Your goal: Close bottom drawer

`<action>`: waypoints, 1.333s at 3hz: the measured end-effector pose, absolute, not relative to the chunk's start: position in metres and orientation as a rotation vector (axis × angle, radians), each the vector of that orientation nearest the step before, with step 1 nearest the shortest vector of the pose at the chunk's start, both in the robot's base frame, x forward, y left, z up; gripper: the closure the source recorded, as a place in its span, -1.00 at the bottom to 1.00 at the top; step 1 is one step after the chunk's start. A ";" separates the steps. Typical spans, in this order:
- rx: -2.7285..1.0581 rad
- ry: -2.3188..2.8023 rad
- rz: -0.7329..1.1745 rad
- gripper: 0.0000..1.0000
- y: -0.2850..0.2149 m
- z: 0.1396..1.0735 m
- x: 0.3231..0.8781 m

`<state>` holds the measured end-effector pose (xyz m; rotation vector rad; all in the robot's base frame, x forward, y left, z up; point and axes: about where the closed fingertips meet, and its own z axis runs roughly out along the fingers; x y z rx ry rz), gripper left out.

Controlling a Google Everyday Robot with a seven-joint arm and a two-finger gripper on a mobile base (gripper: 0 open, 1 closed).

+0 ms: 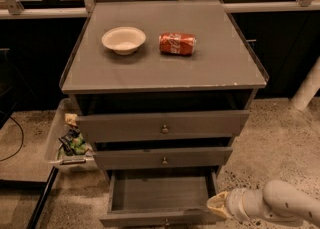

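The bottom drawer (pixel 159 196) of the grey cabinet (pixel 165 68) is pulled out wide and its grey inside is empty. Its slim front panel (pixel 155 218) runs along the lower edge of the camera view, with the small brass knob barely showing at the bottom. My gripper (pixel 216 207) comes in from the lower right on a white arm (pixel 280 204). Its yellowish tip sits at the drawer's right front corner, touching or almost touching it.
The middle drawer (pixel 163 157) and top drawer (pixel 163 125) stand slightly out. A white bowl (pixel 123 39) and a red soda can (pixel 177 43) on its side lie on the cabinet top. A clear bin (pixel 65 140) with clutter stands on the floor at the cabinet's left. Speckled floor lies to the right.
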<state>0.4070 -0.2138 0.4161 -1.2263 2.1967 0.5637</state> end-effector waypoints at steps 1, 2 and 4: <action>-1.200 2.143 0.510 1.00 -0.218 0.371 0.416; -1.246 2.094 0.425 1.00 -0.224 0.338 0.428; -1.242 2.107 0.376 1.00 -0.228 0.320 0.440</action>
